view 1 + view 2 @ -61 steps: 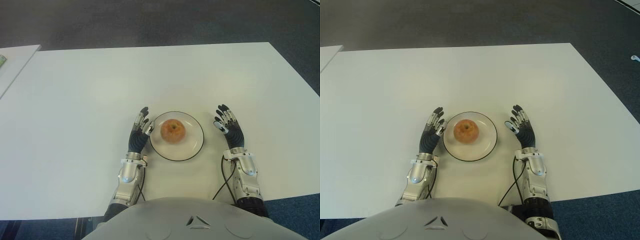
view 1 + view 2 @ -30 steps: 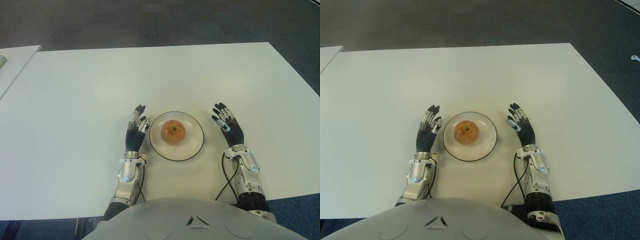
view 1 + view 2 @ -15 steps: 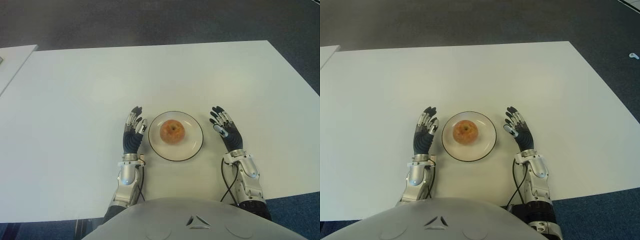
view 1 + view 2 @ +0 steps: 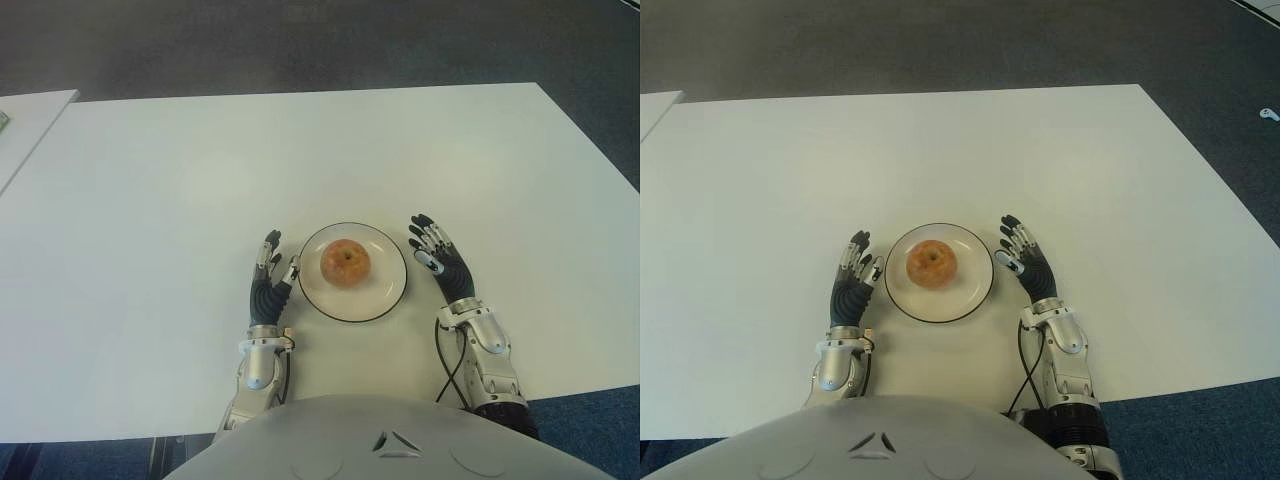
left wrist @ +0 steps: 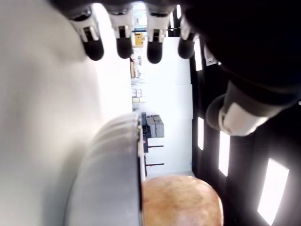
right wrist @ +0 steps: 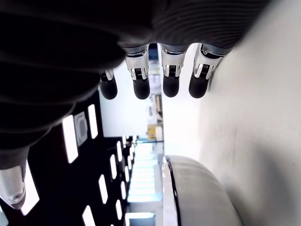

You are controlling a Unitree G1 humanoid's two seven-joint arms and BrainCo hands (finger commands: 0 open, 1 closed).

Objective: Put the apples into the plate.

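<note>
One reddish-yellow apple [image 4: 345, 262] sits stem up in the middle of a white plate [image 4: 384, 294] with a dark rim, near the front of the white table [image 4: 300, 160]. My left hand [image 4: 269, 277] stands just left of the plate, fingers straight and holding nothing. My right hand [image 4: 436, 260] stands just right of the plate, fingers spread and empty. In the left wrist view the apple [image 5: 181, 201] shows behind the plate's rim [image 5: 117, 169], beyond my fingers [image 5: 122, 44]. The right wrist view shows straight fingers [image 6: 153, 80] and the plate edge [image 6: 188, 188].
A second white table's corner [image 4: 25, 125] shows at the far left. Dark carpet floor [image 4: 300, 45] lies beyond the table. The table surface stretches bare behind and to both sides of the plate.
Both hands have drawn back toward me and shifted slightly; the right hand moved closer to the plate's right rim. The apple and plate have not moved.
</note>
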